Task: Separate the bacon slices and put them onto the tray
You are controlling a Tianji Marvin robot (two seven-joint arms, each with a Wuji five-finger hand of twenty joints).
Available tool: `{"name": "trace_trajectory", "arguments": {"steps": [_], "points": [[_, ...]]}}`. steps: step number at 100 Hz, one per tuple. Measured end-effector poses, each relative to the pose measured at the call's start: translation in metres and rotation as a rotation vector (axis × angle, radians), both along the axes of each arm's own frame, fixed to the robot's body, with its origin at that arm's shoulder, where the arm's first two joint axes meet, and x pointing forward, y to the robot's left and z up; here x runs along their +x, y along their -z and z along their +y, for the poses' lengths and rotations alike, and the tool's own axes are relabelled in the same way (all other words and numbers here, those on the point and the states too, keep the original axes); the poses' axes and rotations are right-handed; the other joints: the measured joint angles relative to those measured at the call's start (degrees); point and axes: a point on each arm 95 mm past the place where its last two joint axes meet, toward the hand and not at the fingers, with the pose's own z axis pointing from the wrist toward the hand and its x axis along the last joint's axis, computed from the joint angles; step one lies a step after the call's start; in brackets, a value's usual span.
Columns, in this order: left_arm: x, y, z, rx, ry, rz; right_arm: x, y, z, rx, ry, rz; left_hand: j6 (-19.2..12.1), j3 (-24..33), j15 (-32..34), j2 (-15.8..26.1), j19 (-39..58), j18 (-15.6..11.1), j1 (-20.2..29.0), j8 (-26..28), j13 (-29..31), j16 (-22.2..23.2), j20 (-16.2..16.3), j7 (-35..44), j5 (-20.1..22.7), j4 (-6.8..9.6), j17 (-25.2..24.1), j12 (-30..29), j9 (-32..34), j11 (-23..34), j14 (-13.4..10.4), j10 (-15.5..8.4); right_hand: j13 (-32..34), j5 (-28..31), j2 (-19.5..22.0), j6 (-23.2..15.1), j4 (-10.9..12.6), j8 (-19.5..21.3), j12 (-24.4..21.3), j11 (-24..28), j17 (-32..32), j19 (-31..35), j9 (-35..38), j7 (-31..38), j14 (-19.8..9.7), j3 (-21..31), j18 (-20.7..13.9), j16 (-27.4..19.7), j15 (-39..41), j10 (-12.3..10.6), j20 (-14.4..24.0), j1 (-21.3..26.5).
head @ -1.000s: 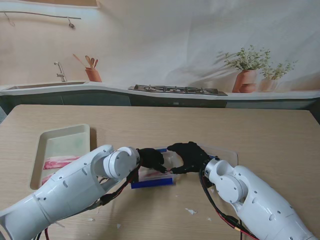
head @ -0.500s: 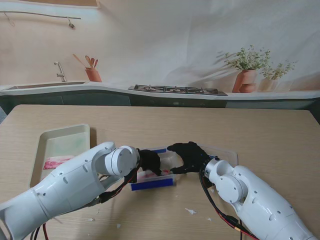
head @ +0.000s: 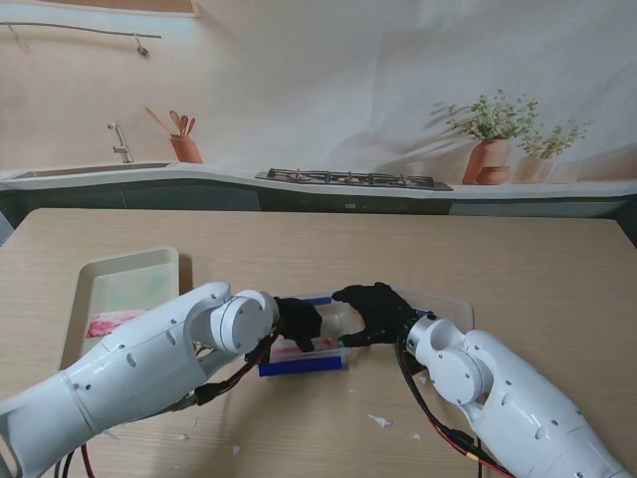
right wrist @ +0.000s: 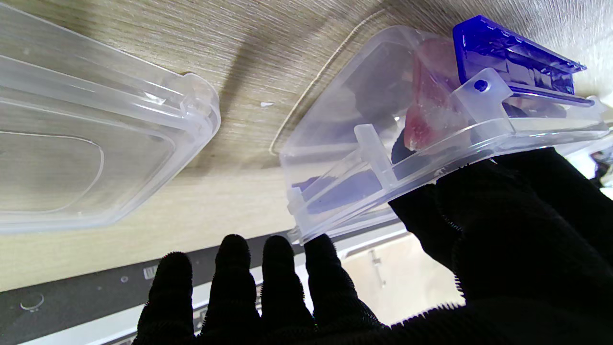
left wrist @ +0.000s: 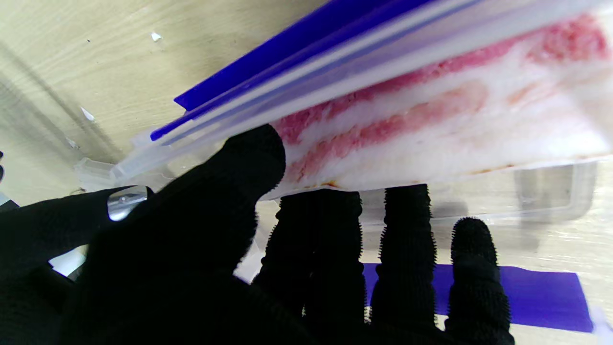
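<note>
A clear plastic container [head: 317, 344] with blue clips sits mid-table and holds pink bacon slices [left wrist: 431, 115]. My left hand [head: 297, 321] reaches into it from the left. Its thumb [left wrist: 239, 167] presses on the edge of the bacon and its fingers [left wrist: 316, 225] curl under that edge. My right hand [head: 373, 311] grips the container's right end [right wrist: 392, 143], thumb [right wrist: 479, 206] on the rim and fingers [right wrist: 239, 282] spread outside the wall. The cream tray [head: 149, 264] lies at the left with one bacon slice [head: 111, 323] on it.
The container's clear lid [head: 448, 302] lies flat just right of the box, also seen as the lid [right wrist: 86, 143] in the right wrist view. Small white scraps [head: 379, 421] dot the table nearer to me. A counter with sink and hob runs along the far edge.
My left hand has drawn back a little to the left inside the container, still on the bacon's edge. The right hand and the container have stayed put.
</note>
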Motion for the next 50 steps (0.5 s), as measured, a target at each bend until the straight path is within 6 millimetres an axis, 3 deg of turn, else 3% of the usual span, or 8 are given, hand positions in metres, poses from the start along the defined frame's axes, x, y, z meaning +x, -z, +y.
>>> {"name": "trace_trajectory", "arguments": {"steps": [15, 34, 50], "points": [[-0.0001, -0.0002, -0.0002, -0.002, 0.008, 0.002, 0.0000, -0.0001, -0.0001, 0.000, 0.000, 0.000, -2.21, -1.60, 0.00, -0.32, -0.07, 0.00, 0.75, -0.09, 0.00, 0.00, -0.22, 1.30, 0.92, -0.01, -1.01, -0.02, 2.34, -0.11, -0.01, -1.16, 0.00, 0.00, 0.00, 0.00, 0.00, 0.00, 0.01, 0.00, 0.00, 0.00, 0.00, 0.01, 0.00, 0.00, 0.00, 0.00, 0.00, 0.00, 0.00, -0.01], [-0.0009, 0.0015, -0.0006, -0.002, 0.024, 0.006, 0.0001, -0.0002, -0.0003, 0.000, 0.001, 0.000, -6.24, -3.03, -2.95, 0.35, -2.27, 0.00, 2.90, -3.92, -0.02, -0.85, -0.36, 1.37, 7.13, -0.02, -1.98, -4.45, 8.49, -13.06, -0.06, -1.51, 0.00, 0.01, 0.00, 0.00, 0.00, 0.00, 0.01, 0.00, 0.00, 0.00, 0.00, 0.04, 0.00, 0.00, 0.00, 0.00, 0.00, 0.00, 0.00, -0.01], [-0.0012, 0.0012, 0.0018, 0.017, 0.052, -0.012, 0.0001, -0.0002, -0.0001, 0.000, 0.000, -0.001, -6.91, -4.37, -4.44, 1.78, -2.40, -0.54, 3.62, -4.75, -0.02, -2.31, -0.81, 0.74, 7.42, -0.02, -2.05, -8.33, 10.11, -20.34, -0.61, -1.75, 0.00, 0.01, 0.00, 0.00, 0.00, 0.00, 0.01, 0.00, 0.00, 0.00, 0.01, 0.04, 0.00, 0.00, 0.00, 0.00, 0.00, 0.00, 0.00, -0.01]]}}
